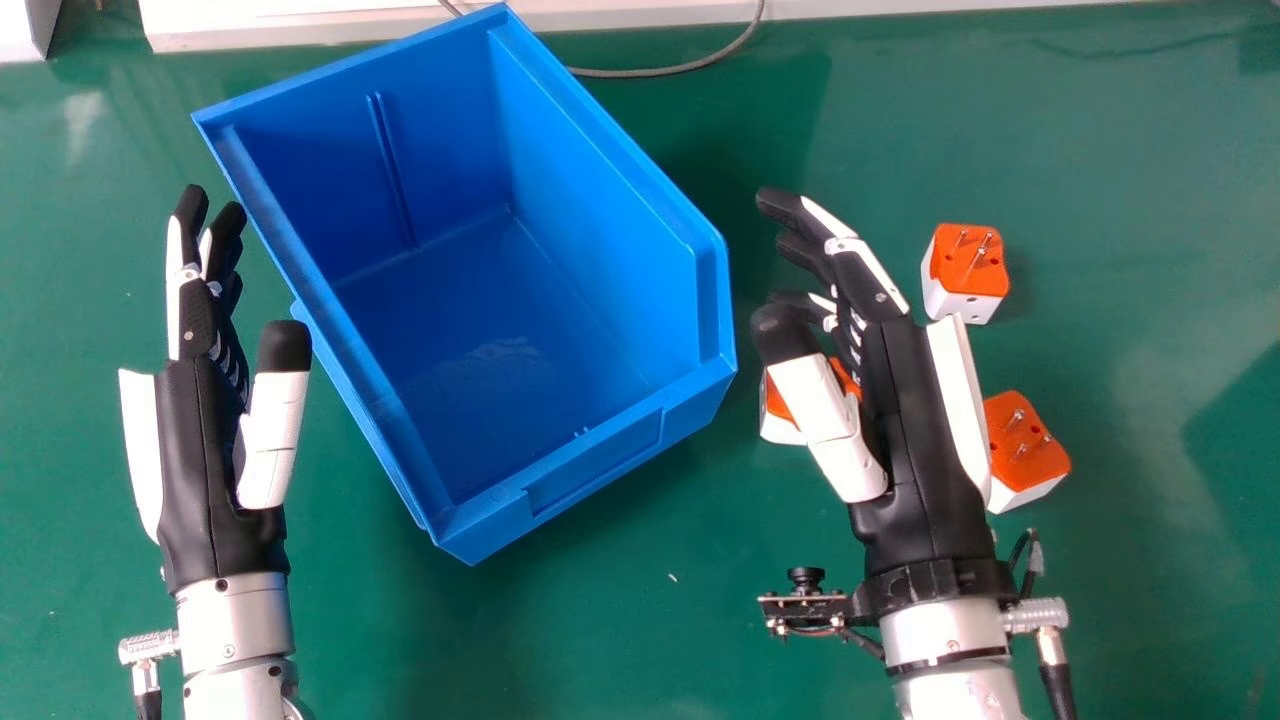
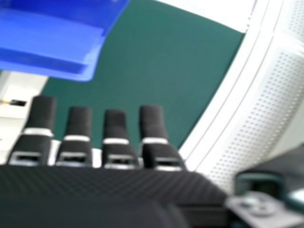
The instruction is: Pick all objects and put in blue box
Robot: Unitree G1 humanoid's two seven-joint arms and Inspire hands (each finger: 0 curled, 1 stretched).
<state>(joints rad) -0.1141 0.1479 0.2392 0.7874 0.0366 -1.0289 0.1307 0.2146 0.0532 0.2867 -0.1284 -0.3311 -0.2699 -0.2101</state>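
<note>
One left hand (image 1: 205,450), released, stands beside the blue box (image 1: 610,190). Near adapter (image 1: 782,427) sits right of the box, partly hidden by the right hand (image 1: 915,450), also released, fingers relaxed. Upper adapter (image 1: 967,265) and lower adapter (image 1: 1025,450) lie further right. Judged step: pre-grasp. Next move calls for aligning the right hand with one adapter.

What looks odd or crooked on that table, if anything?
Nothing looks spilled or broken, but the blue box sits askew, turned at an angle to the white ledge behind it.
</note>
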